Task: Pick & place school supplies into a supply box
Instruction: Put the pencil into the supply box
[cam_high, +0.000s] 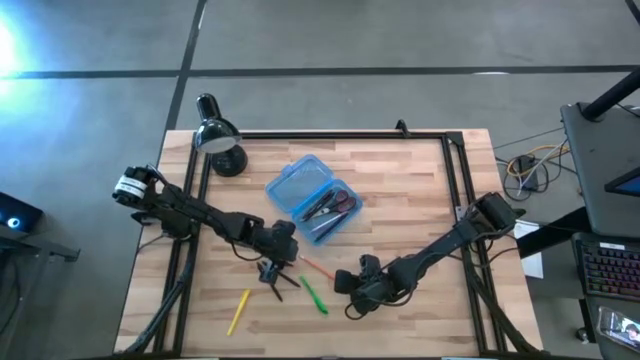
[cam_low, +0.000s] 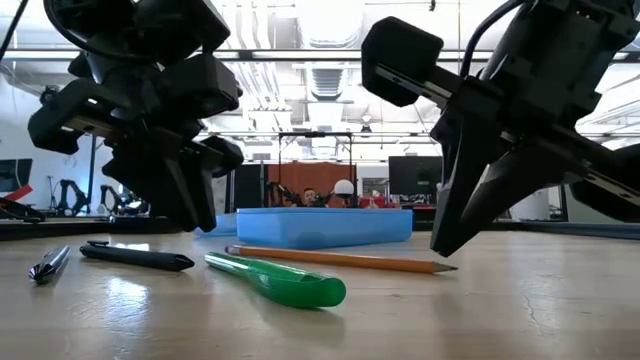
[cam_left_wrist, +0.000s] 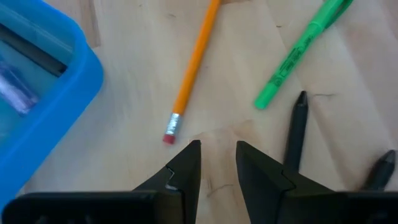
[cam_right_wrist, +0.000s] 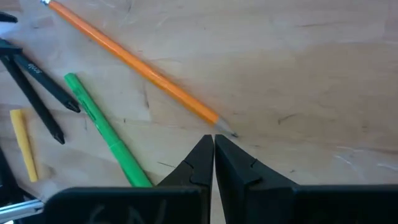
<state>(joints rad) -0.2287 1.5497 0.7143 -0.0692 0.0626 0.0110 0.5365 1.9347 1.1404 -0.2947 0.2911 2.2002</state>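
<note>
Green plastic pen (cam_low: 285, 280) lies nearest you; behind it, the orange wooden pencil (cam_right_wrist: 140, 68). Right gripper (cam_right_wrist: 213, 142), shut and empty, sits at its tip; left gripper (cam_left_wrist: 217, 152), slightly open, near its eraser. Translucent blue pencil case (cam_high: 312, 197) lies farther back. A closed-jaw nudge may roll the pencil away.

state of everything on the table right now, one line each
supply box: open, scissors inside
orange pencil: flat on table, not gripped
green pen: flat on table
yellow pen: flat, nearest table's front edge
left gripper: slightly open, empty, by pencil eraser
right gripper: shut, empty, at pencil tip
</note>
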